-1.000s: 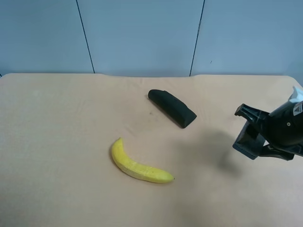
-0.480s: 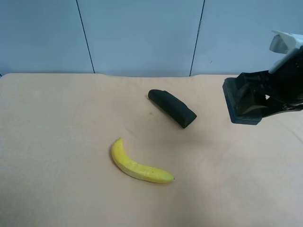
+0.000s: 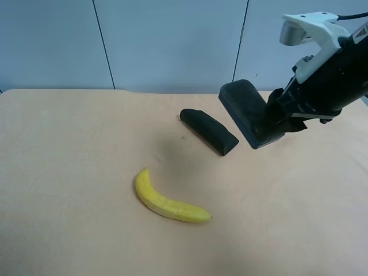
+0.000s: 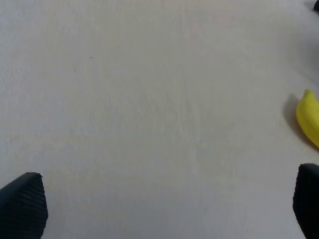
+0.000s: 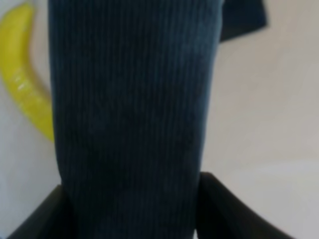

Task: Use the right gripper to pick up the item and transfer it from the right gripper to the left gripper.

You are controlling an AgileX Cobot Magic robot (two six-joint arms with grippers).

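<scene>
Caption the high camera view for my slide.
Right gripper holds the eraser aloft; black case and banana lie on the table.

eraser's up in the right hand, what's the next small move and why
Probably carry the eraser toward the left hand: the right hand grips it above the table, while the left hand hangs open and empty.

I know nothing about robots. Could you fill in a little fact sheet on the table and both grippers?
Eraser: dark ribbed top, dark base, tilted, off the table
Right gripper: shut on the eraser, above the table
Left gripper: open, holding nothing
Banana: lying on the table
Black case: lying on the table, apart from the banana
Handover: not yet done
</scene>
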